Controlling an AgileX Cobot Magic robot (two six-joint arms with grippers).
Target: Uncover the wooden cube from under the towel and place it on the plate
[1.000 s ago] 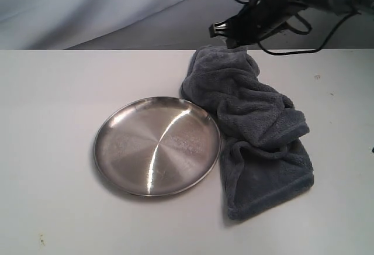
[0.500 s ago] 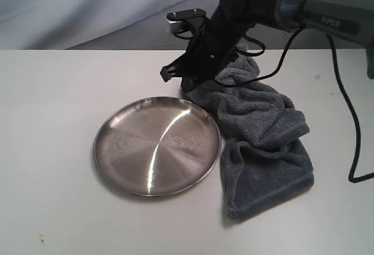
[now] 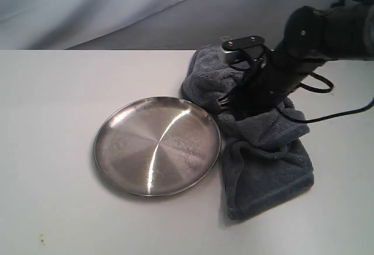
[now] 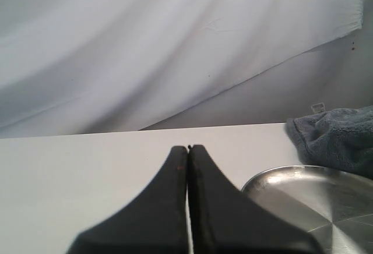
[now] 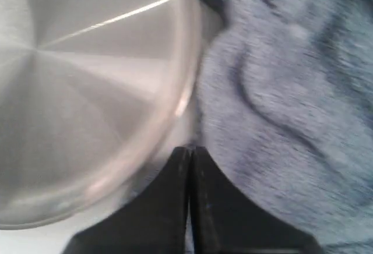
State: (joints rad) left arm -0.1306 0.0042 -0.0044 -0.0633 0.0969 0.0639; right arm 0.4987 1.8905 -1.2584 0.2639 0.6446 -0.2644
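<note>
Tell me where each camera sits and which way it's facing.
Exterior: off the arms, raised, looking down across the table at the plate and towel; the right arm shows over the towel.
Left wrist: low over the table, facing level toward the backdrop; shut left jaws show.
Right wrist: facing steeply down at plate rim and towel; shut right jaws show.
Shared: all three show plate and towel.

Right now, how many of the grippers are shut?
2. The left gripper, shut and empty, hangs above the table short of the plate. The right gripper, shut and empty, is where the towel meets the plate's rim.
</note>
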